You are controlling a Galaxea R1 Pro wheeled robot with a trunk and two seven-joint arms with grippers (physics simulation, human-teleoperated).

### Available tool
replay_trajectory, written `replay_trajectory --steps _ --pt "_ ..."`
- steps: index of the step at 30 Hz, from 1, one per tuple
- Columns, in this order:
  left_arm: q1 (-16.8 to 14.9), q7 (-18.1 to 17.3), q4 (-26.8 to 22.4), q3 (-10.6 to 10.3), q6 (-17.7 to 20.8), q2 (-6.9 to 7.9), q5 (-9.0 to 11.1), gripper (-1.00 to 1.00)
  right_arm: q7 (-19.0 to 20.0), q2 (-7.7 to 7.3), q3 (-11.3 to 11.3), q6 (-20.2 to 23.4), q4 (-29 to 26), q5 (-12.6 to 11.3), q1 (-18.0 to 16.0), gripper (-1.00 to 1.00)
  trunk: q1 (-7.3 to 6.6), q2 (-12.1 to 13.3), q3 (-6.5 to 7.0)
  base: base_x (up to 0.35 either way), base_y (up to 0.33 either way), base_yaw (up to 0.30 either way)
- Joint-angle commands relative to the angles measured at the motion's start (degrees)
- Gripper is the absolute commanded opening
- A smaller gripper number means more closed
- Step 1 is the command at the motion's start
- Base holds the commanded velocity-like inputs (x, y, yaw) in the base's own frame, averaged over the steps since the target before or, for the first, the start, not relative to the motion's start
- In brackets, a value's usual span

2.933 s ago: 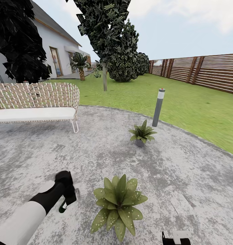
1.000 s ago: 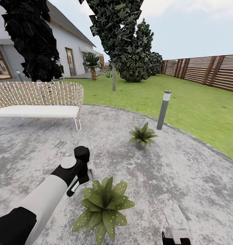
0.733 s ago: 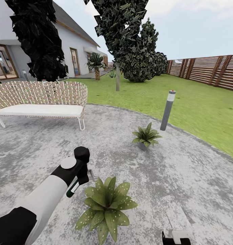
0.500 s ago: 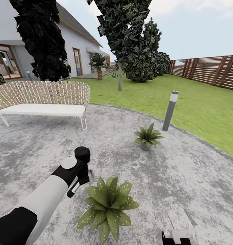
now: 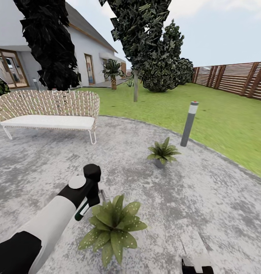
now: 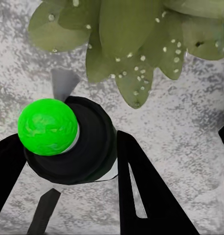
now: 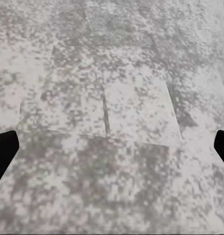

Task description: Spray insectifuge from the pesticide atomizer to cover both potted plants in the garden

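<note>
The left gripper (image 6: 67, 161), closed on the pesticide atomizer (image 6: 67, 142), hovers just beside the near potted plant (image 5: 112, 227), apparently spraying it, the right gripper (image 7: 112, 147) spread empty; next, the farther potted plant (image 5: 162, 151) needs spraying.

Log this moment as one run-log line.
left tool: shut on black-capped pesticide atomizer | aimed at near spotted-leaf potted plant | right tool: open over grey stone patio

No readable writing anywhere

I am seeing no letters, numbers, brand marks or signs that I can read; the pale band on the pesticide atomizer (image 5: 81, 211) that I am holding in my left claw (image 5: 93, 198) is showing too small and blurred to make out.
</note>
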Motion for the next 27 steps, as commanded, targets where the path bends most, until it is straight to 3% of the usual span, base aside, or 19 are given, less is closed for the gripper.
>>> replay_trajectory --steps 1,6,15,20,27 --pt "-0.02 -0.55 -0.01 -0.06 0.57 0.12 -0.52 -1.00 -0.16 0.02 -0.45 -0.15 0.06 0.60 -0.03 1.00 -0.04 -0.03 -0.05 -0.263 -0.191 0.000" --pt "0.01 -0.55 0.10 1.92 0.55 0.88 -0.75 -1.00 -0.16 0.02 -0.39 -0.15 0.06 0.60 -0.03 1.00 -0.04 -0.03 -0.05 -0.266 -0.104 0.116" --pt "0.02 -0.55 0.11 3.66 0.53 3.57 -0.90 -1.00 -0.17 0.02 -0.42 -0.15 0.06 0.60 -0.03 1.00 -0.04 -0.03 -0.05 -0.026 -0.004 0.194" --pt "0.10 -0.55 0.11 3.62 0.48 3.30 -0.85 -1.00 -0.17 0.02 -0.41 -0.15 0.06 0.60 -0.03 1.00 -0.04 -0.03 -0.05 0.000 0.000 0.033" --pt "0.10 -0.55 0.11 3.61 0.54 2.98 -0.69 -1.00 -0.17 0.08 -0.39 -0.15 0.07 0.62 -0.03 1.00 -0.04 -0.03 -0.05 0.012 -0.008 0.226"
